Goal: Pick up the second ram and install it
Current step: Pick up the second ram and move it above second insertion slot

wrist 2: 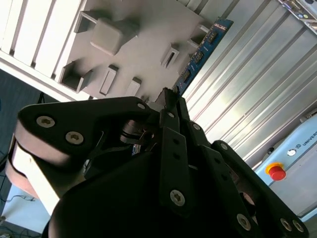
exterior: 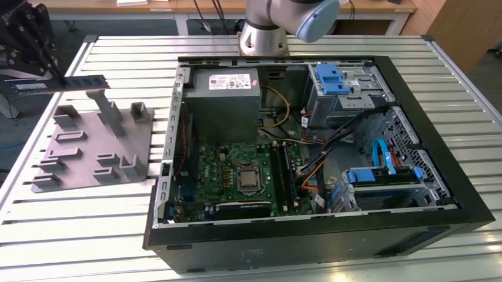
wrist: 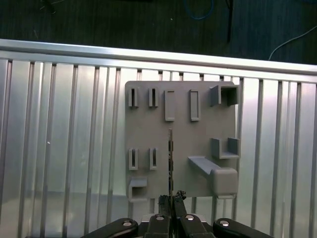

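Slatted bench (exterior: 79,235): end effector (wrist: 171,201) is clamping second ram (exterior: 70,83) above holder plate (exterior: 86,147); likely light, stiff, fragile, pinched across faces.

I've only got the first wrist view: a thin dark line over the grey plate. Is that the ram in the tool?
Observer: Yes. In the exterior view the second ram is held level in the tool, raised above the grey holder plate.
Operator: Does any of it stick out past the tool?
Observer: In the second wrist view a length of the blue board, with a row of black chips, reaches out beyond the tool.
Operator: Where's the computer from there?
Observer: The open case sits to the exterior view's right of the plate, with its green motherboard facing up.
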Robot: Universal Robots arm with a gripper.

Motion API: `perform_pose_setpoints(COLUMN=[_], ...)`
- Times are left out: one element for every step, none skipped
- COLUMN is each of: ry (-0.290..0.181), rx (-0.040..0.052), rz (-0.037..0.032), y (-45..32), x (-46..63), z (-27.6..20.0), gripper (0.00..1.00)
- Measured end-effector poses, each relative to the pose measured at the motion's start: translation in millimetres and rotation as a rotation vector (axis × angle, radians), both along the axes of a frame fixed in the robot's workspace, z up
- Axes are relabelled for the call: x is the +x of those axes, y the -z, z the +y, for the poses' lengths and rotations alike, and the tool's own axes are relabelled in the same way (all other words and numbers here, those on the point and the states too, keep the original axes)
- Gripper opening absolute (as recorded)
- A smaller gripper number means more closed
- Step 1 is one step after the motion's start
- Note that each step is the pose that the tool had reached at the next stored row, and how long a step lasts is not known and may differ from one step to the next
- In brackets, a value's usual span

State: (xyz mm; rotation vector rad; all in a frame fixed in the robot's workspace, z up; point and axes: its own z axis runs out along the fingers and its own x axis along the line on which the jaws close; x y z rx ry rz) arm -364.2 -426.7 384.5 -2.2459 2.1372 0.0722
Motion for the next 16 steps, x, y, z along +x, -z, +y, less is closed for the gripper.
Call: perform_pose_setpoints(ry=[0.0,0.0,0.0,0.0,0.0,0.0,0.0,0.0,0.0,0.0,0.0,0.0,0.0,0.0,0.0,0.0], rx=[0.0,0.0001,0.0001,0.0001,0.0,0.0,0.0,0.0,0.0,0.0,0.0,0.0,0.0,0.0,0.0001,0.0001], rz=[0.0,0.0,-0.0001,0.0,0.0001,0.0001,0.0,0.0,0.0,0.0,0.0001,0.0,0.0001,0.0001,0.0001,0.0], y=[0.0,0.0,0.1,0.0,0.0,0.0,0.0,0.0,0.1,0.0,0.0,0.0,0.0,0.0,0.1,0.1], x=[2.8,5.5,8.0,10.6,13.1,15.7,18.2,20.9,23.4,25.9,28.1,30.4,32.7,34.6,36.5,38.5], z=[0.0,0.0,0.0,0.0,0.0,0.0,0.0,0.0,0.0,0.0,0.0,0.0,0.0,0.0,0.0,0.0], gripper=[0.14,0.14,0.14,0.14,0.14,0.14,0.14,0.14,0.14,0.14,0.14,0.14,0.14,0.14,0.14,0.14])
